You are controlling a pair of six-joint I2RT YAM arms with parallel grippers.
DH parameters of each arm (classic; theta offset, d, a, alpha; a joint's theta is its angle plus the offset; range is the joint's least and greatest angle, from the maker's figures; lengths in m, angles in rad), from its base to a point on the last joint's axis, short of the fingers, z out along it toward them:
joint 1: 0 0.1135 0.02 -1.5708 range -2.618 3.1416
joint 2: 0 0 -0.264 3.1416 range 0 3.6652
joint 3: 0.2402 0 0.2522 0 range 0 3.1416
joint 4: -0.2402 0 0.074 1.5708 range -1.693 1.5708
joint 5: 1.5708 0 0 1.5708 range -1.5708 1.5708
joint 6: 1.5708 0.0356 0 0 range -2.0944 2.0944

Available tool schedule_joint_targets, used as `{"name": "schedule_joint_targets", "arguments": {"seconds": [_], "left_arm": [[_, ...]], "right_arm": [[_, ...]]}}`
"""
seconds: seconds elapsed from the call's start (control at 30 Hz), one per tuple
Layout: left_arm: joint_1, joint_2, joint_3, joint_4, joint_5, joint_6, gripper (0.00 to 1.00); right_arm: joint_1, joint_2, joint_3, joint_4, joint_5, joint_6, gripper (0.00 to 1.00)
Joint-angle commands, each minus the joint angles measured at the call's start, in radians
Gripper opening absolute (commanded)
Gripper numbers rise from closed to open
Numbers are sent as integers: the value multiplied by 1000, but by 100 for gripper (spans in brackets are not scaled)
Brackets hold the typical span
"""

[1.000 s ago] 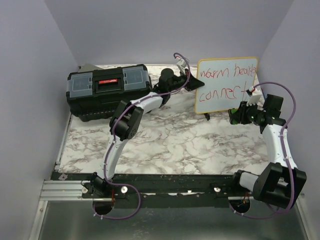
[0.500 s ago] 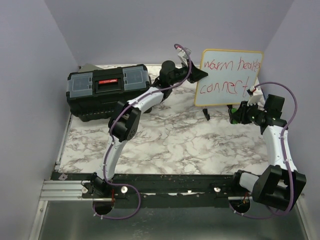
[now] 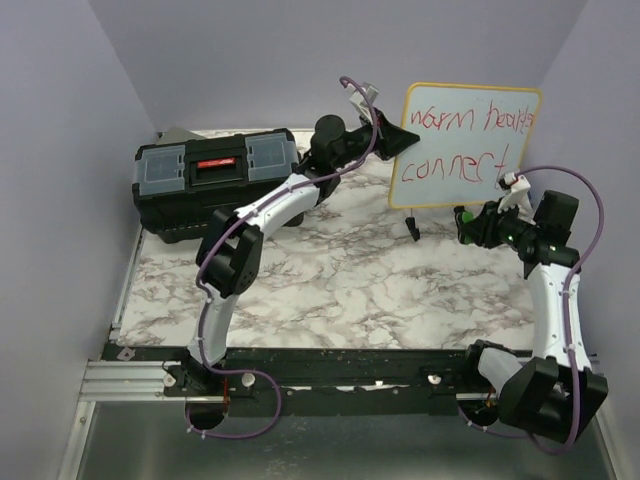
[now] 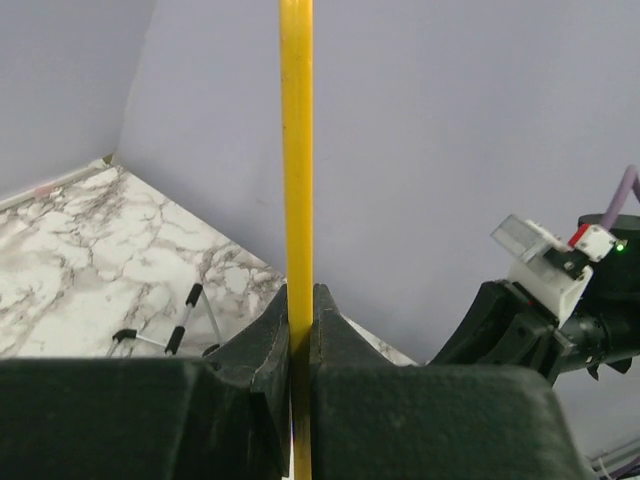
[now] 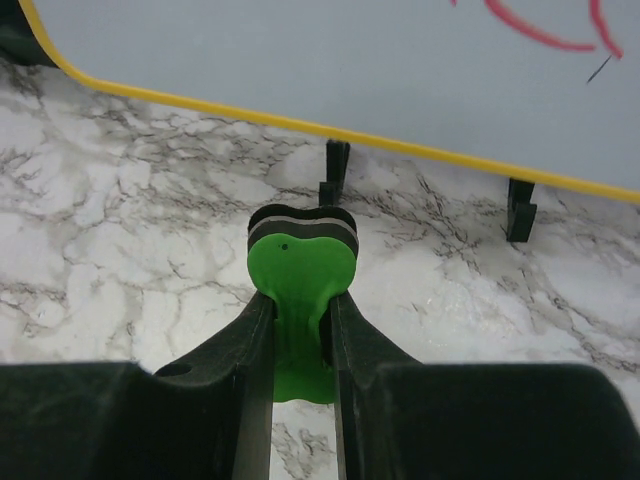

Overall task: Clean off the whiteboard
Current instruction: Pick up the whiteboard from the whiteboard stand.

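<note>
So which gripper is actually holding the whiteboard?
The left gripper, shut on the whiteboard at its yellow frame; the right gripper grips a green eraser instead.

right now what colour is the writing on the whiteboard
Red, on the whiteboard, clearest in the top view.

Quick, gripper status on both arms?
Left gripper: closed on the whiteboard, at its yellow frame edge.
Right gripper: closed on the green eraser.
</note>
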Motion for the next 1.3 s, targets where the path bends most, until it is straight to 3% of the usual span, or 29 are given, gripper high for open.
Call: {"name": "schedule_joint_targets", "arguments": {"seconds": [0.0, 0.27, 0.7, 0.83, 1.0, 1.27], "left_arm": [[-1, -244, -183, 210, -88, -3, 0], [-6, -430, -509, 331, -162, 29, 0], [0, -288, -373, 418, -227, -1, 0], [0, -305, -398, 430, -200, -9, 0], [0, -426, -627, 487, -196, -13, 0], [-16, -592, -1082, 712, -297, -61, 0]], "right_arm": [[-5, -83, 7, -36, -161, -43, 1], [-5, -89, 91, -192, -254, -138, 1], [-5, -80, 46, -140, -261, -81, 1], [-5, -71, 43, -138, -249, -80, 1], [-5, -64, 30, -135, -257, -81, 1], [-4, -40, 42, -203, -283, -139, 1]]}}
